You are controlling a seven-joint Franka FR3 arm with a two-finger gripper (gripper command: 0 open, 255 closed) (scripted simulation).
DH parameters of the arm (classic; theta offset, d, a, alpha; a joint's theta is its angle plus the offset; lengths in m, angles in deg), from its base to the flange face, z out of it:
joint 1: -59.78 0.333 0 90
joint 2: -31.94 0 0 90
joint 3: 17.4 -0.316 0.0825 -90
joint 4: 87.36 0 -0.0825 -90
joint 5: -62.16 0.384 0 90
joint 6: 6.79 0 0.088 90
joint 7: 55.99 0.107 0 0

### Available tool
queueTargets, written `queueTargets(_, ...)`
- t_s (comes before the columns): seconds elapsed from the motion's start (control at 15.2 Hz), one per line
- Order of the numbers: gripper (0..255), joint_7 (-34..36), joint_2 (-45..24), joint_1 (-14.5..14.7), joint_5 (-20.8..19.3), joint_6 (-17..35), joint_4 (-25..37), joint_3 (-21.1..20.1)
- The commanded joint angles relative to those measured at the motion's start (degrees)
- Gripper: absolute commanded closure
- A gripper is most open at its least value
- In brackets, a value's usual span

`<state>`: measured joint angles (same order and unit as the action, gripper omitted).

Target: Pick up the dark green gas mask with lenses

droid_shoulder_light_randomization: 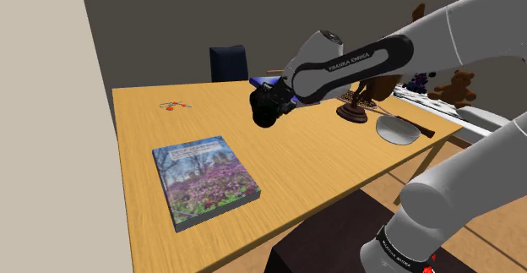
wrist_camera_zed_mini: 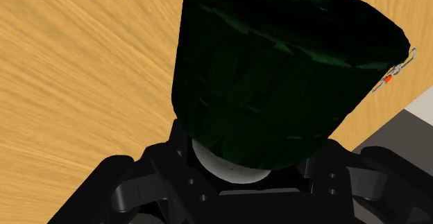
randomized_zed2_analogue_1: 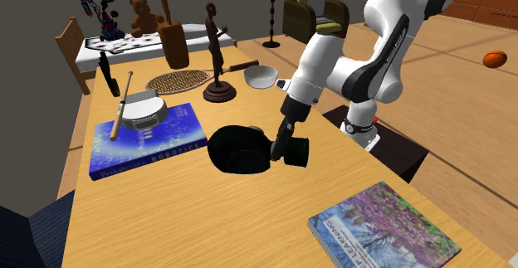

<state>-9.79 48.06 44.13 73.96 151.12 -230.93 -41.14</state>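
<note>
The dark green gas mask (randomized_zed2_analogue_1: pixel 239 150) is a rounded, almost black lump with a short round canister (randomized_zed2_analogue_1: pixel 296 151) at one end. It is next to the blue book, low over the wooden table (randomized_zed2_analogue_1: pixel 183 216); I cannot tell whether it touches the wood. My gripper (randomized_zed2_analogue_1: pixel 280 144) comes down onto it from above and is shut on it where mask and canister meet. In the shoulder view the mask (droid_shoulder_light_randomization: pixel 265 109) hangs under the gripper (droid_shoulder_light_randomization: pixel 277 102) near the table's far side. In the wrist view its ribbed dark green body (wrist_camera_zed_mini: pixel 277 70) sits between the fingers, hiding their tips.
A flowered book (droid_shoulder_light_randomization: pixel 205 178) lies near the table's front edge. A blue book (randomized_zed2_analogue_1: pixel 149 138) carries a round tin and a stick. A brown figurine (randomized_zed2_analogue_1: pixel 217 59), a white bowl (randomized_zed2_analogue_1: pixel 260 75) and a woven mat (randomized_zed2_analogue_1: pixel 177 80) stand beyond. A small orange item (droid_shoulder_light_randomization: pixel 176 106) lies far left.
</note>
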Motion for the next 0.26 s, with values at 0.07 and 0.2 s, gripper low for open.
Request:
queueTargets(0.07, 255, -0.15, 1.46, 0.12, 0.17, -2.63, 1.47, 0.44)
queueTargets(0.2, 255, -0.16, 1.53, 0.12, 0.19, -2.76, 1.53, 0.46)
